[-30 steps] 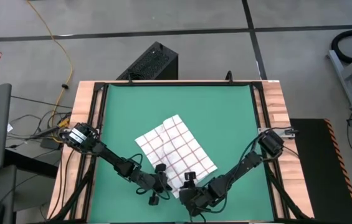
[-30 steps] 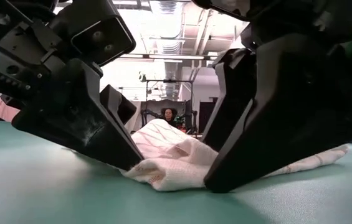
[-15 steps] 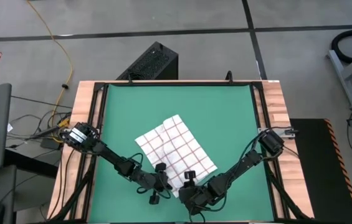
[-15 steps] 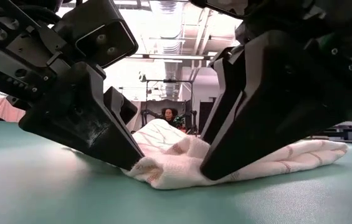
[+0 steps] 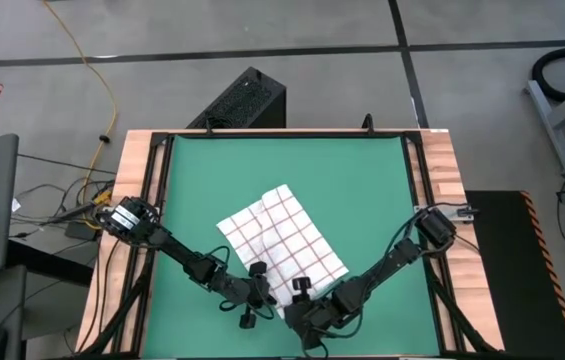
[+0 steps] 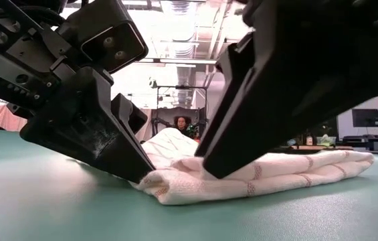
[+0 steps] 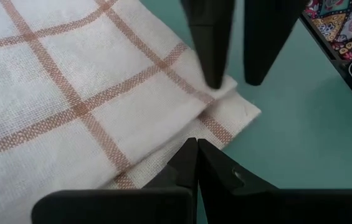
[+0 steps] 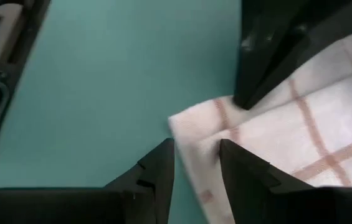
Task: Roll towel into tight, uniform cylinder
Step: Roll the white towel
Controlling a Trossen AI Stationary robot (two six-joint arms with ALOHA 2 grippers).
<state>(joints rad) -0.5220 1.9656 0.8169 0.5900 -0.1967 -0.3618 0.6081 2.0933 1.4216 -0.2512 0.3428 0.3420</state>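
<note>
Towel [image 5: 282, 245] lies on the green mat [image 5: 352, 180], toward the mat's near edge, set at a slant so that one corner points at the two grippers. It is white with a grid of thin red lines, and in the low view its near edge is folded over into a thick, soft lip resting on the mat.

Left gripper [image 5: 259, 290] sits at the towel's near corner with its fingers pressed together (no gap shows between them in the left wrist view), tips right at the folded edge; whether cloth is pinched between them cannot be told. Right gripper [image 5: 300, 295] is just beside it, fingers parted, one finger [image 8: 157, 171] over bare mat and the other on or just over the towel's corner. It grasps nothing visible.

A person sits in the room beyond the table [image 5: 447, 170].
</note>
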